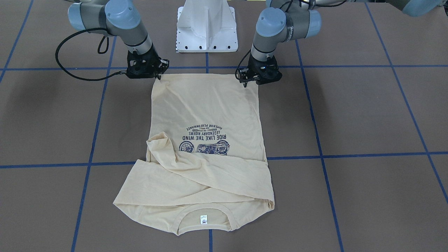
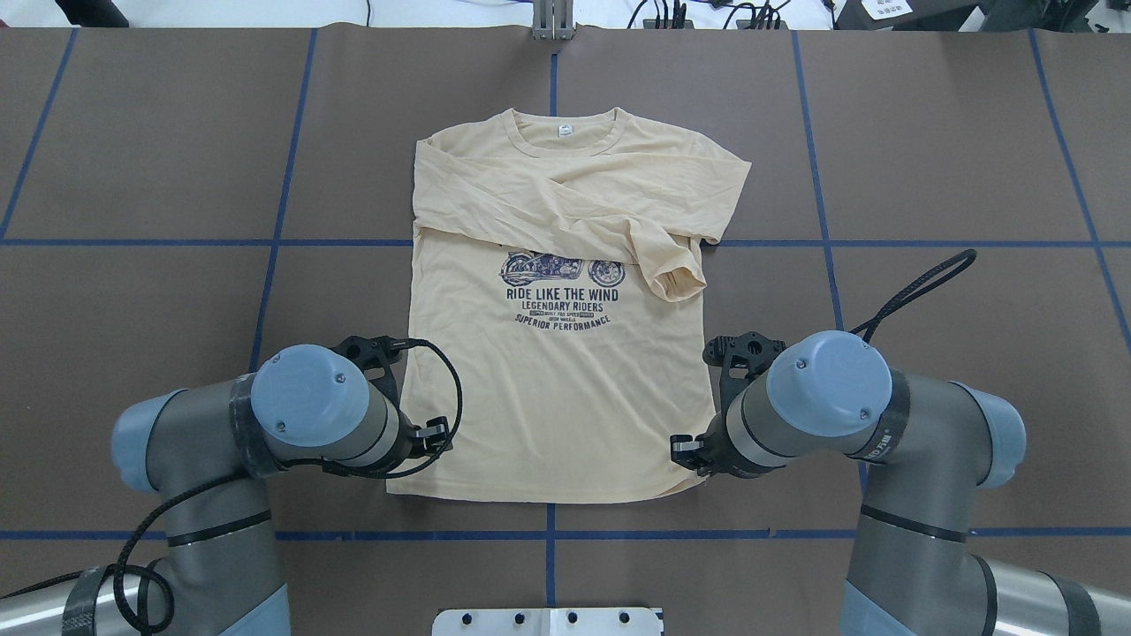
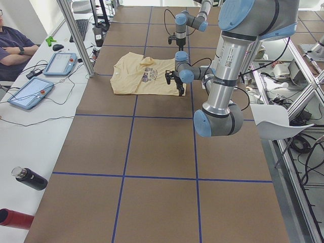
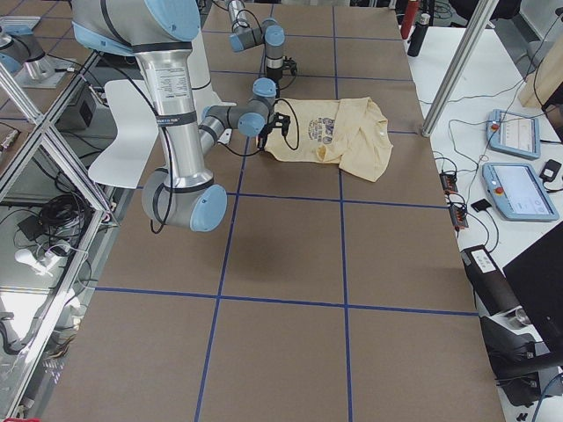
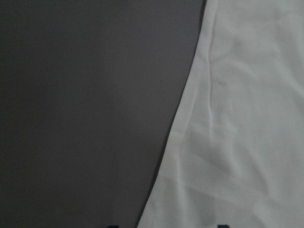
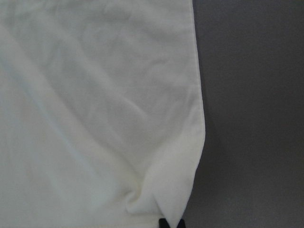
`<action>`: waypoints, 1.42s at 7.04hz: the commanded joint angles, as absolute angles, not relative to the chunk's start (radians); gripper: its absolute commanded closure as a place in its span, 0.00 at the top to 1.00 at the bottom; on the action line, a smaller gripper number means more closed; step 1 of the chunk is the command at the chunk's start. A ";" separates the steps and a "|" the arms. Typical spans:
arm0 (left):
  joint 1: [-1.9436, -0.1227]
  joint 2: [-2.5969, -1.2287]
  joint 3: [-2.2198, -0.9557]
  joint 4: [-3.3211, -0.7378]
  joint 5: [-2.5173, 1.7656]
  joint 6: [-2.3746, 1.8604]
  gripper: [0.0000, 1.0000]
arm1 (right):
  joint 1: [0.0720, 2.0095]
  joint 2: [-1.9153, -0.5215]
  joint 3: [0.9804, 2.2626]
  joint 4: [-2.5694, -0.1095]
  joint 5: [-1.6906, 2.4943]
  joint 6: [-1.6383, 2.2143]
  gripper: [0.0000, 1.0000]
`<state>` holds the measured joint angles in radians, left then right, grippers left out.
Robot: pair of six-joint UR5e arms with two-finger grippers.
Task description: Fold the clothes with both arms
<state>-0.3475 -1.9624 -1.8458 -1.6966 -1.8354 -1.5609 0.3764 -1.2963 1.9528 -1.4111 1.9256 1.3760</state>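
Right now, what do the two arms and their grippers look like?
Both the left arm and right arm are grey-and-silver jointed tubes with light-blue round joint caps and dark bands, some with white lettering. Black cables loop along each wrist. The left gripper and right gripper are black, two-fingered.

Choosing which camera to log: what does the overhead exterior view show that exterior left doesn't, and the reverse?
Only overhead: the readable "RIDE LIKE THE WIND" print and white neck label. Only exterior left: a person, a teach pendant, a black bottle. Both: the shirt, with the left arm and right arm at its hem corners.
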 commanded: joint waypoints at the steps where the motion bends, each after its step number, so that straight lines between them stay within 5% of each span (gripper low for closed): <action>1: -0.330 -1.962 -1.848 -1.695 -1.836 -1.563 0.74 | 0.377 -1.296 1.954 -1.411 1.927 1.376 0.00; 3: -0.325 -1.960 -1.848 -1.687 -1.836 -1.563 0.73 | 0.377 -1.296 1.954 -1.411 1.927 1.377 0.00; 7: -0.322 -1.922 -1.896 -1.671 -1.836 -1.563 0.37 | 0.388 -1.296 1.967 -1.417 1.928 1.376 0.00; 10: -0.304 -1.922 -1.890 -1.671 -1.836 -1.562 0.31 | 0.390 -1.301 1.967 -1.417 1.933 1.376 0.00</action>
<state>-0.3125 -1.9227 -1.8939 -1.6706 -1.8362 -1.5628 0.3884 -1.2990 1.9662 -1.4163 1.9319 1.3760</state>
